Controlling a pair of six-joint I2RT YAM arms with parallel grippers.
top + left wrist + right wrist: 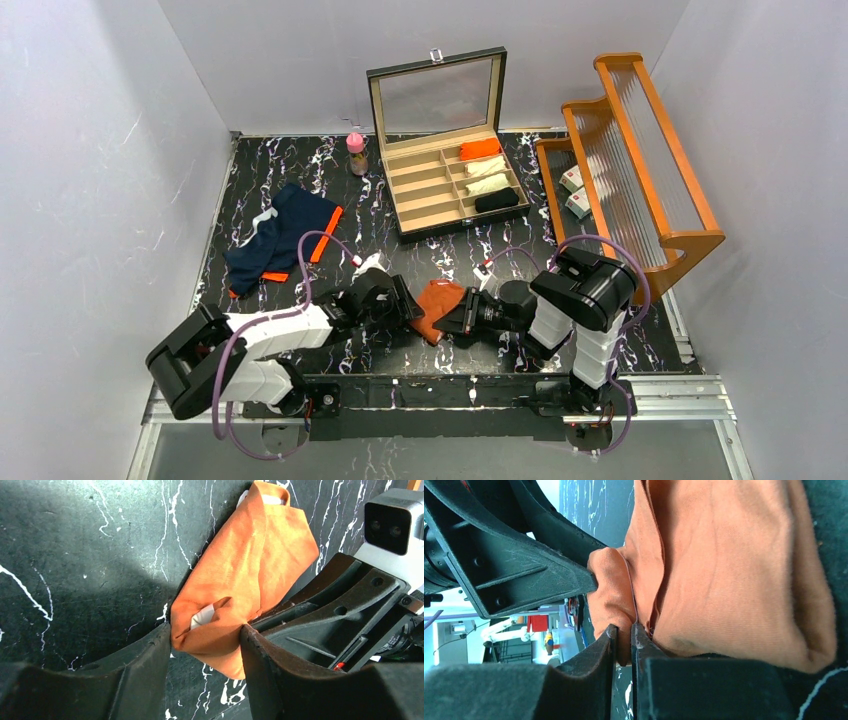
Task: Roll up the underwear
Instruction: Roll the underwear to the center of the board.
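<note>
The rust-orange underwear (250, 575) lies folded into a narrow bundle on the black marbled surface (420, 255), close to its near edge and between the two arms. A little white waistband shows at both ends. The left jaws stand about half open around one end of the bundle, with each finger (150, 655) touching the cloth. The right jaws are almost closed, pinching a thin fold at the bundle's edge. The navy underwear (275, 235), with orange trim, lies loosely spread on the surface's far left, well apart. At the back stands an open compartment box (425, 205) holding rolled orange, cream and black pieces. A pink-capped bottle (356, 152) is just beside the box, and a wooden rack (640, 150) stands to the right.
</note>
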